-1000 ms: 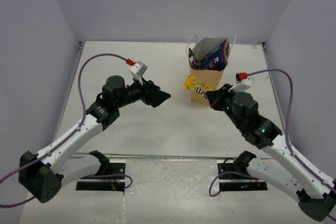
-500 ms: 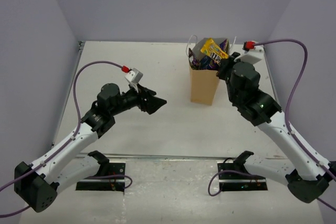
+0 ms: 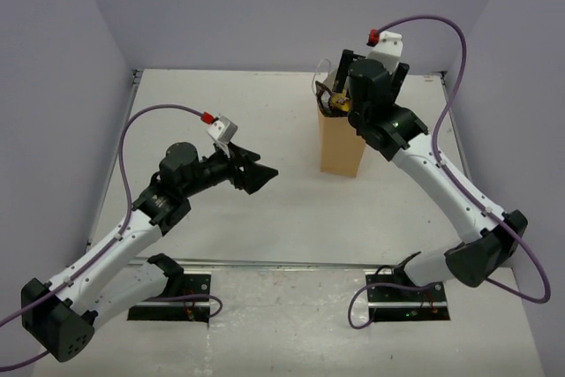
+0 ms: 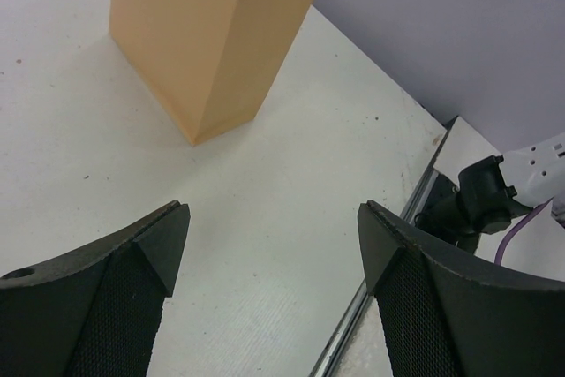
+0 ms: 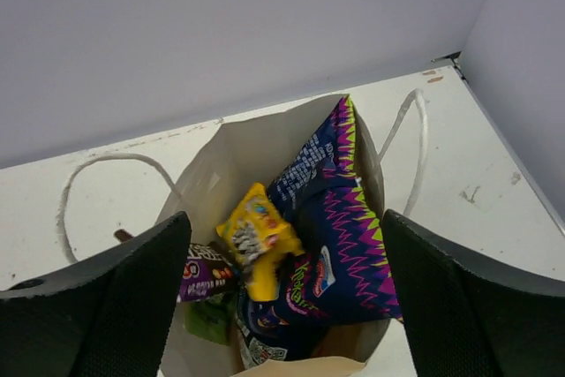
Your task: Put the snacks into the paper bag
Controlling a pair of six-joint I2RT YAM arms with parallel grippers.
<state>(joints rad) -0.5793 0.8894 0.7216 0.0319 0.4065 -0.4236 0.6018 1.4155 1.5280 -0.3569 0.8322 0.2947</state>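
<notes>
The tan paper bag stands upright at the back right of the table, its mouth open. My right gripper hangs open directly above that mouth, with nothing between its fingers. Inside the paper bag lie a large purple chip bag, a yellow M&M's pack that looks blurred, a dark purple candy bar and a small green packet. My left gripper hovers open and empty to the left of the bag, pointing toward it. In the left wrist view, the left gripper shows bare table between its fingers.
White cord handles droop outside the bag on both sides. Lavender walls close in the table at the back and sides. The right arm's base mount sits past the metal rail at the near table edge.
My right gripper lifted the yellow pack from in front of the bag to above its mouth, then opened; the pack is now inside. The left arm barely shifted.
</notes>
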